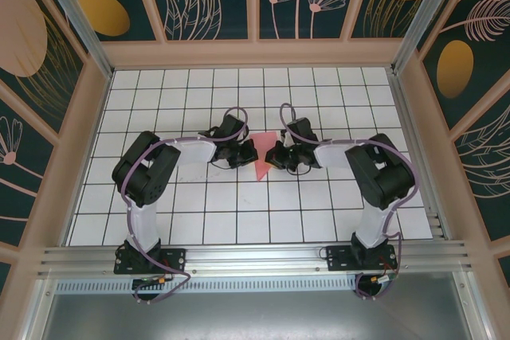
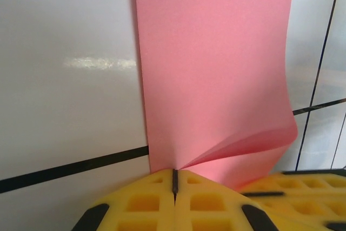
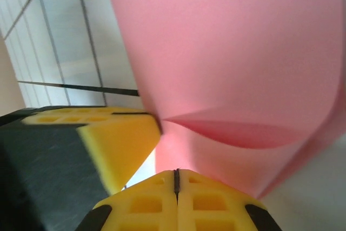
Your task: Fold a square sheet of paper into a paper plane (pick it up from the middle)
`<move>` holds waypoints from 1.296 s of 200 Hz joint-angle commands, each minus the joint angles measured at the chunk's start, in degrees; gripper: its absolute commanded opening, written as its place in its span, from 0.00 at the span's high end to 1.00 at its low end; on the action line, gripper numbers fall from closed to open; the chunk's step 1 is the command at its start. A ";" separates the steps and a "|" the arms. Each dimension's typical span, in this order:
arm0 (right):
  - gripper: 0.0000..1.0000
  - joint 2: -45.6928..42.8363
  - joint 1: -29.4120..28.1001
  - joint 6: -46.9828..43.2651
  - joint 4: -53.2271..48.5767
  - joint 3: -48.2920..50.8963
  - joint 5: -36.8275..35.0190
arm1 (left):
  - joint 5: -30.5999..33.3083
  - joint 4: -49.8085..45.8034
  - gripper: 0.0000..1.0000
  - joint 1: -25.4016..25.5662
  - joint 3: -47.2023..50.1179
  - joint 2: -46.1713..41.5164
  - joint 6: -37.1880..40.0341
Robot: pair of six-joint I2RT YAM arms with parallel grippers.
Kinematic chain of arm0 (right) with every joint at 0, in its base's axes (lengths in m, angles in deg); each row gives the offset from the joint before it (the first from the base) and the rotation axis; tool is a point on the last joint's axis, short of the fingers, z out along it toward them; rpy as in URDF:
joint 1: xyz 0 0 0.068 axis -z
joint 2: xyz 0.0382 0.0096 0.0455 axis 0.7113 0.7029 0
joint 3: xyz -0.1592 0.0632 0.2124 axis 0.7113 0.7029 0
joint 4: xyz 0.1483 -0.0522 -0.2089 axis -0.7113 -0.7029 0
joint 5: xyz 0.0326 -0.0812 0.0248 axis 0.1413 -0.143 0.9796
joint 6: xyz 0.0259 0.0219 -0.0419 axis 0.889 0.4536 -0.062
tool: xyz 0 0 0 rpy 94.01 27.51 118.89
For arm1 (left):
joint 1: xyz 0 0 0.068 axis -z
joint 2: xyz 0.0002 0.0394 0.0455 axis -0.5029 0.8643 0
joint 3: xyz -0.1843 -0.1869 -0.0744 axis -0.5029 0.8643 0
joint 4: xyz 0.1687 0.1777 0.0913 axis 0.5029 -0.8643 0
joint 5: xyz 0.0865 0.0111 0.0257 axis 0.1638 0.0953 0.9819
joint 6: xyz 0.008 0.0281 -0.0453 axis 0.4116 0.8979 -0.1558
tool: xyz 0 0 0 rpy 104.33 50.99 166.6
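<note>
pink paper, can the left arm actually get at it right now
Likely yes: the left pincer looks shut on an edge of the pink paper, with nothing between them. The right pincer pinches the same sheet close beside it, so space there is tight.

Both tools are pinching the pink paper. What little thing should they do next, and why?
Probably hold the paper still with the left tool and move the right tool frontward along the fold. The left tool and right tool sit shut on it side by side, and the fold is bulgy, not creased.
</note>
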 commanded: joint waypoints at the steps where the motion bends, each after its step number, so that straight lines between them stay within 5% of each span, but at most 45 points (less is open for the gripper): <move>1: 0.96 -3.61 -0.92 -2.08 2.78 2.13 3.15 | 5.18 -5.42 1.00 0.03 0.75 1.67 1.17; 68: 0.97 -2.27 -6.36 -0.20 3.76 4.90 3.37 | 6.08 -4.51 1.00 0.24 2.24 0.78 0.38; 259: 0.97 0.71 -6.33 -5.89 -6.87 1.24 1.91 | 6.83 -4.33 1.00 0.25 3.02 0.51 -0.48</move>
